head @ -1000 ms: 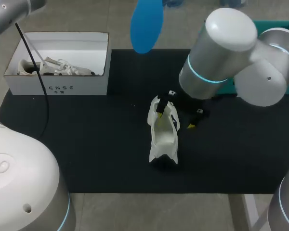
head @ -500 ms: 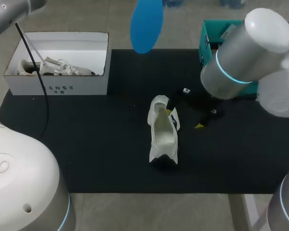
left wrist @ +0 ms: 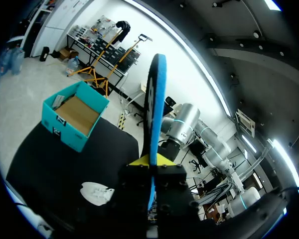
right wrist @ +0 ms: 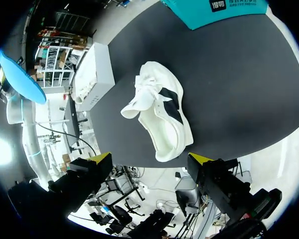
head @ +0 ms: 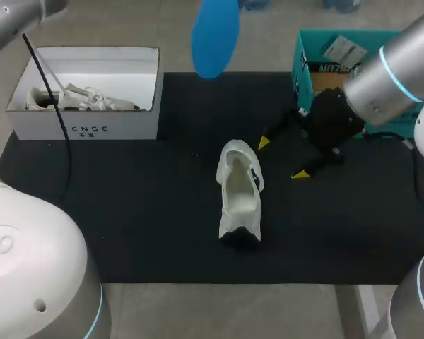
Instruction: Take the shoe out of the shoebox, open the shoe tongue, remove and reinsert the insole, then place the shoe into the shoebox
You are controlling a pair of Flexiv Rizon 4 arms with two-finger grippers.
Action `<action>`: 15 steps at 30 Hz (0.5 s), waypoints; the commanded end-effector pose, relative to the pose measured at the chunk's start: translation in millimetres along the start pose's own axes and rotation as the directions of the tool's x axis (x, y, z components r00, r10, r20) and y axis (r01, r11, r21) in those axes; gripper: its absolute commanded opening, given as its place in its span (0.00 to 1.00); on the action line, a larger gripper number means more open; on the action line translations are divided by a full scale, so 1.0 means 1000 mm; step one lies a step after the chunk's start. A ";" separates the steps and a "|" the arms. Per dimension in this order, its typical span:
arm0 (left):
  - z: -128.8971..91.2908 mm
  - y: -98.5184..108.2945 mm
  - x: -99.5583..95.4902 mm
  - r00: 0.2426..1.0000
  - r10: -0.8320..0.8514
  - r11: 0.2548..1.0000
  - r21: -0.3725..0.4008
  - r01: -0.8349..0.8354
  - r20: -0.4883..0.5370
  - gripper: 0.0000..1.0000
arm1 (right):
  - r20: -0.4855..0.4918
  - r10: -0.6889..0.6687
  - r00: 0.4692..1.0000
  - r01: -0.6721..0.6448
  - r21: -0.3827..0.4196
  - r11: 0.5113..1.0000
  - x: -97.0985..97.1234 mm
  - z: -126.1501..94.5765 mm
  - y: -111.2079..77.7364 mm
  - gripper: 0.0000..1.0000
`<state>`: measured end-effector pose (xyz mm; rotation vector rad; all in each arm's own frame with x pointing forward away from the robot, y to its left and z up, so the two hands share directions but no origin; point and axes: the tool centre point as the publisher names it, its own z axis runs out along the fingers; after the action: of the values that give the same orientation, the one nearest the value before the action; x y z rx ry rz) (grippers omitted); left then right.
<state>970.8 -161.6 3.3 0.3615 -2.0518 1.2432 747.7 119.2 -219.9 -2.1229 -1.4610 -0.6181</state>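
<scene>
White shoe [head: 239,198] on the black mat [head: 127,212], well apart from the white shoebox [head: 85,131].
The right gripper [head: 283,159] hangs splayed and empty beside it, teal box [head: 304,67] behind; the left gripper [left wrist: 150,162] clamps the blue insole [head: 215,35] aloft; a second shoe [head: 81,99] lies in the shoebox.

1 shoe [head: 239,191] lies mid-mat [head: 141,212], shoebox [head: 85,128] far-left, second box [head: 301,67] far-right.

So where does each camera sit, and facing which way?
Head view: above, behind the robot, looking down on the black mat; left arm and right arm show.
Left wrist view: on the left arm, along the left gripper, shut on the blue oval insole.
Right wrist view: on the right arm, past the open right gripper.
All share the white sneaker.
</scene>
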 end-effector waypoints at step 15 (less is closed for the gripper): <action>0.000 0.001 0.000 1.000 0.001 1.000 0.001 -0.001 0.001 0.00 | -0.777 0.117 0.618 0.067 0.201 0.977 -0.008 0.003 -0.003 1.00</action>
<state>970.8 -161.6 3.2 0.3615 -2.0518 1.2432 742.6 117.0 -219.8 -1.7318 -1.2351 -0.8257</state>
